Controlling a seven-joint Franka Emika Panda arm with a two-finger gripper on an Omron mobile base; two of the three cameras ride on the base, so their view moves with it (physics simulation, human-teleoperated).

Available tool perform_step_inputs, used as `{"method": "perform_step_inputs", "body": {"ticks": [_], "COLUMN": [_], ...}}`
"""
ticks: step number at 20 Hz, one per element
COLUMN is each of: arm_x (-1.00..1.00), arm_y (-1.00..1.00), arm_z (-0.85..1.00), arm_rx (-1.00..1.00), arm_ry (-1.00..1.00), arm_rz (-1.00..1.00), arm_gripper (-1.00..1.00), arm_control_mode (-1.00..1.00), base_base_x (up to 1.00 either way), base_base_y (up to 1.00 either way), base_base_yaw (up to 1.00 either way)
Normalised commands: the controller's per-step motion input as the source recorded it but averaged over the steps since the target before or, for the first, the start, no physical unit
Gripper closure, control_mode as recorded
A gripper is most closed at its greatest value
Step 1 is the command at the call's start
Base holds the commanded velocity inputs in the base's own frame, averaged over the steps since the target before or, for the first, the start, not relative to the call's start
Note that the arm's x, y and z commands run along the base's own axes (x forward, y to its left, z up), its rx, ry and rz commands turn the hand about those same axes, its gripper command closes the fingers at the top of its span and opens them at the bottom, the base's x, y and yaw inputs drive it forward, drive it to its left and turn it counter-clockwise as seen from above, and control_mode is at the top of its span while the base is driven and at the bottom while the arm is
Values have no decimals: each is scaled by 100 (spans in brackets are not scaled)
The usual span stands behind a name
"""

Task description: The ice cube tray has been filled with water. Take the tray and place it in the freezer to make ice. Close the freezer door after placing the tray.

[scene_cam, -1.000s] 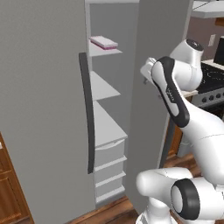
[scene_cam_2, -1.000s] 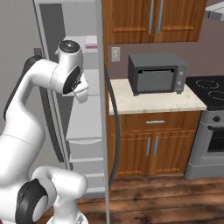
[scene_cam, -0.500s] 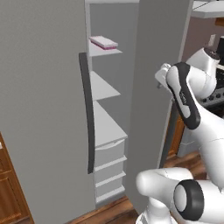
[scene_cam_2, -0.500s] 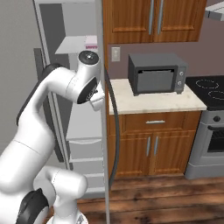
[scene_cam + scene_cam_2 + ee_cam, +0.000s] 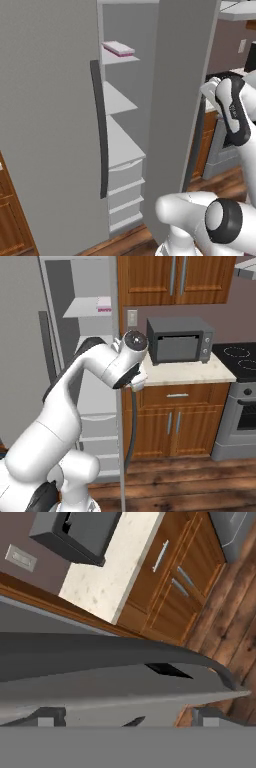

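Kitchen freezer (image 5: 60, 115) stands with its right door (image 5: 175, 100) open, ice cube tray (image 5: 118, 48) lying on the top shelf (image 5: 117, 57), gripper (image 5: 125, 719) near the door's handle (image 5: 100, 649), opening indeterminable.

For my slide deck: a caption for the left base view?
Ice cube tray on the freezer's top shelf, door open.

Even, flat rendered light, bright and without glare. Soft shading darkens the freezer (image 5: 125, 130) interior below each shelf. All pictures look slightly soft and pixelated; no edge distortion shows.
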Motion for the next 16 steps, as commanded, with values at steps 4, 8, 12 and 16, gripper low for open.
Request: {"method": "perform_step_inputs", "body": {"ticks": [4, 8, 12, 16], "arm_x": [23, 33, 34, 23], "arm_y": [-81, -78, -70, -51], "arm_z": [-2, 0, -1, -8], "arm_rx": [10, 12, 13, 13], "arm_ry": [-6, 0, 0, -8], "arm_rz": [7, 8, 7, 8], "arm_gripper": [-100, -100, -100, -100], "arm_control_mode": [-100, -100, -100, -100], "base_base_x": [0, 0, 0, 0], "base_base_y": [0, 0, 0, 0], "base_base_yaw": [0, 0, 0, 0]}}
